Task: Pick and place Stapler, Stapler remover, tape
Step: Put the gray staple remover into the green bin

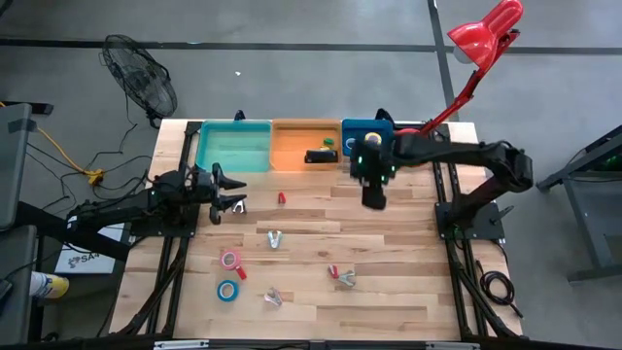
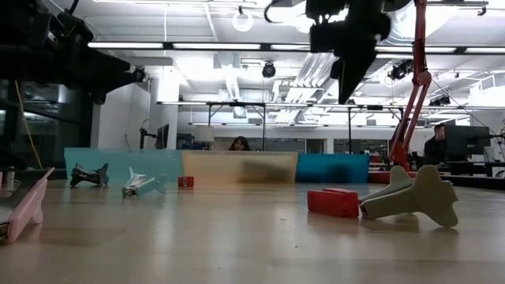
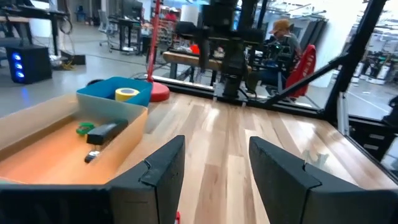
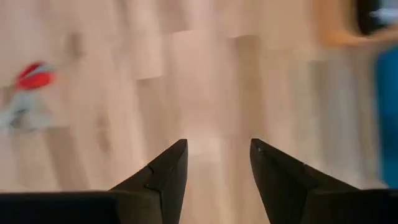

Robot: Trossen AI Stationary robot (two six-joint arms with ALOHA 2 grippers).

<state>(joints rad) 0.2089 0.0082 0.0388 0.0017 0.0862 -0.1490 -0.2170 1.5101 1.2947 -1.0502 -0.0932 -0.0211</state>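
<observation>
The black stapler (image 1: pixel 319 156) lies in the orange tray (image 1: pixel 292 160), also seen in the left wrist view (image 3: pixel 102 132). A yellow tape roll (image 3: pixel 127 94) sits in the blue tray (image 1: pixel 352 131). A pink tape roll (image 1: pixel 230 259) and a light blue one (image 1: pixel 227 290) lie flat on the table at the near left. Staple removers (image 1: pixel 275 239) (image 1: pixel 342 276) (image 1: pixel 273 297) lie scattered on the wood. My right gripper (image 1: pixel 374 201) hangs open above bare table just in front of the blue tray, pointing steeply down. My left gripper (image 1: pixel 228 190) waits open at the left, level, nothing between its fingers.
An empty teal tray (image 1: pixel 233 146) stands left of the orange one along the far edge. A small red piece (image 1: pixel 282 197) lies mid-table. Another staple remover (image 1: pixel 237 206) lies by my left gripper. A red lamp (image 1: pixel 486 34) leans over the far right corner.
</observation>
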